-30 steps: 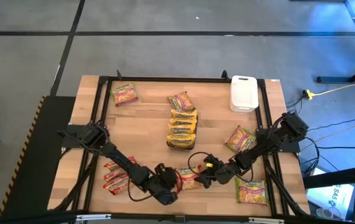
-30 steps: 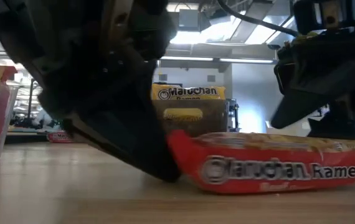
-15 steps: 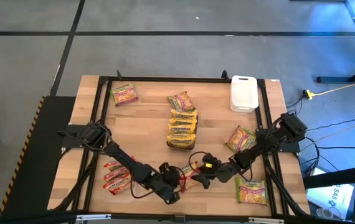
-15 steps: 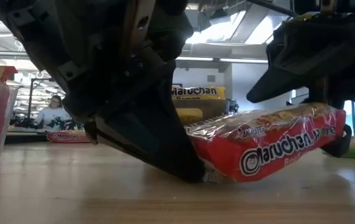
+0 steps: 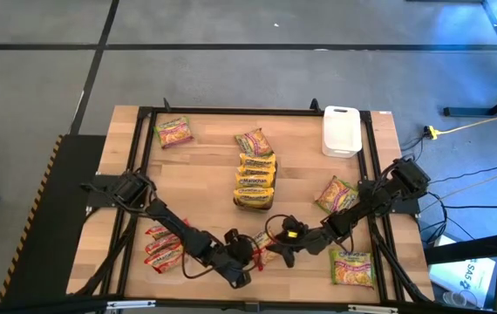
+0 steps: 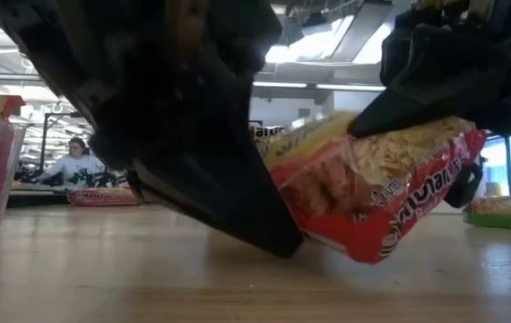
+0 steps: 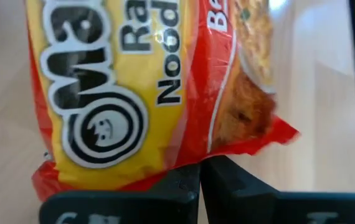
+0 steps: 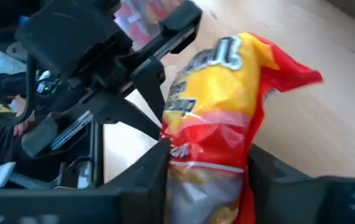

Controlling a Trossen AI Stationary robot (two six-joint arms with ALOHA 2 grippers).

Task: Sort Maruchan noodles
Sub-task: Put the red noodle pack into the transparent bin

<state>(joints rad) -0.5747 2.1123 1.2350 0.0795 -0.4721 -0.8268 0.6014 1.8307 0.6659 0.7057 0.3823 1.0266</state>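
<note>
Right gripper (image 5: 276, 253) is pinching the red packet (image 5: 262, 248) across its width, one finger on each long side; in its wrist view the packet (image 8: 218, 118) sits squeezed between the two dark fingers (image 8: 141, 173). Left gripper (image 5: 247, 254) has its fingers pressed together on the thin sealed end at the packet's opposite edge; its wrist view shows the wrapper (image 7: 146, 87) lying right over the closed tips.

Packet is tipped up on one corner: in the low view (image 6: 372, 193) only its lower edge touches the bench (image 6: 238, 287), the rest hangs tilted under the right gripper.

Landmark is the stacked yellow row (image 5: 255, 180) mid-bench. The held packet is just in front of that row, at the near edge. The other red packets (image 5: 161, 246) lie well to the left of it, beside the left arm. Green-and-pink ones are spread around: (image 5: 173, 132) far left of the row, (image 5: 254, 140) touching its far end, (image 5: 336, 195) to its right, (image 5: 351, 267) near-right. A white tray (image 5: 341, 131) sits far right of the row.

Handling, my read: light, so low grip force is enough. The film is crinkly and slick and may slide or twist in a pinch. The noodle block inside is brittle, and over-squeezing would crack it. Best hold is across the short width, mid-body over the block, not on the floppy sealed ends.
</note>
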